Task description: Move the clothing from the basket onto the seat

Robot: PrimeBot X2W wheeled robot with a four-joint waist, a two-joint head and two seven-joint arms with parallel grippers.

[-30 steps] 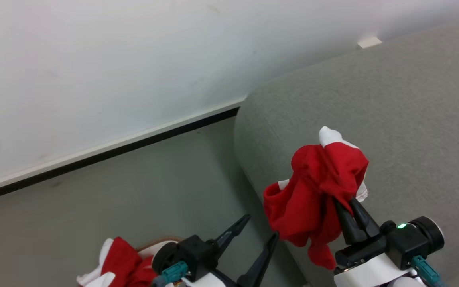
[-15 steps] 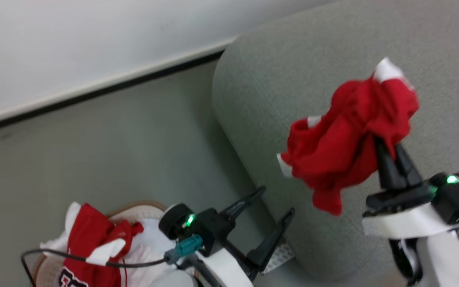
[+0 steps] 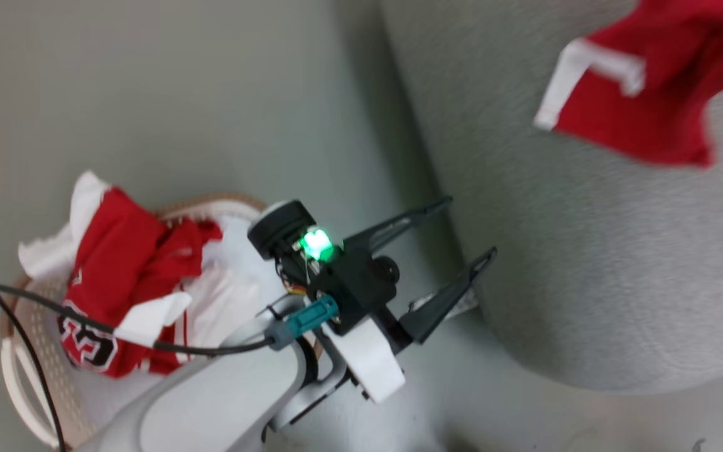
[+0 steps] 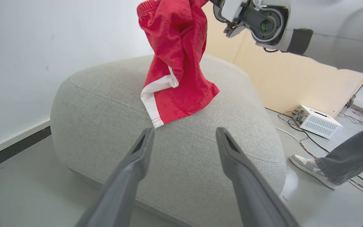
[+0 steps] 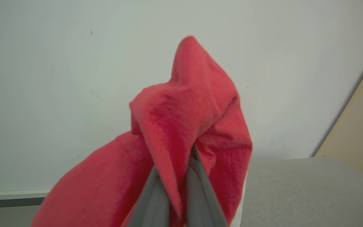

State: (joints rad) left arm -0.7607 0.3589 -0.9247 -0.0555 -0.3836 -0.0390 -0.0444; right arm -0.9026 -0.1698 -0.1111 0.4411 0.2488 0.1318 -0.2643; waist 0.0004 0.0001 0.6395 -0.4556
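- At the upper right of the head view, a red garment (image 3: 637,94) with white trim hangs over the grey seat (image 3: 587,263), which takes up the right side of that frame.
- At the bottom centre of the right wrist view, the right gripper (image 5: 175,167) has its two fingers pressed together on a fold of the garment (image 5: 181,126). Cloth drapes down both sides of them, with the seat (image 5: 295,189) at lower right and a white wall behind.
- In the left wrist view the garment (image 4: 175,63) hangs from the top centre down to the seat (image 4: 105,104). Whether its white-edged hem touches the cushion cannot be told.
- The right arm (image 4: 310,41) enters from that view's upper right.
- At the centre of the head view, the left gripper (image 3: 471,226) has its fingers spread wide and empty, their tips near the seat's edge. In its own view the left gripper (image 4: 185,130) points at the seat's near side.
- At the lower left of the head view the basket (image 3: 16,370) stands on the floor, apart from the seat. Red-and-white clothes (image 3: 122,270) are heaped in it, one showing part of a black-and-white number. A dark cable (image 3: 22,301) crosses in front of it.
- At the lower right of the left wrist view, a person's shoe (image 4: 307,165) rests on the floor beside the seat, with a white box (image 4: 317,121) and wires behind it.
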